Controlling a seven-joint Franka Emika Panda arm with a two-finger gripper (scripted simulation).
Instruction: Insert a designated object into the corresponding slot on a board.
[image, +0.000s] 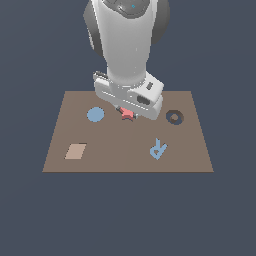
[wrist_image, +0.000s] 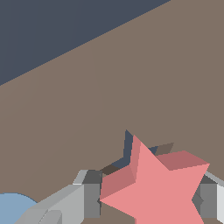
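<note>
claw (wrist_image: 146, 199) closed on the salmon-red star (wrist_image: 153, 186), star tilted just above the dark navy star slot (wrist_image: 127, 151), brown board (image: 125, 155), blue disc (image: 95, 114) near

Pictured: blue disc (image: 95, 114) toward the exterior view's left, lying flat; again at the wrist view's edge (wrist_image: 13, 209). Blue letter R (image: 158, 149) toward the exterior view's right, nearer the camera, well apart from the disc. Dark ring-shaped cut-out (image: 174, 117) beyond the letter. Pale tan rectangle (image: 75, 151) at the near left, flat.
</note>
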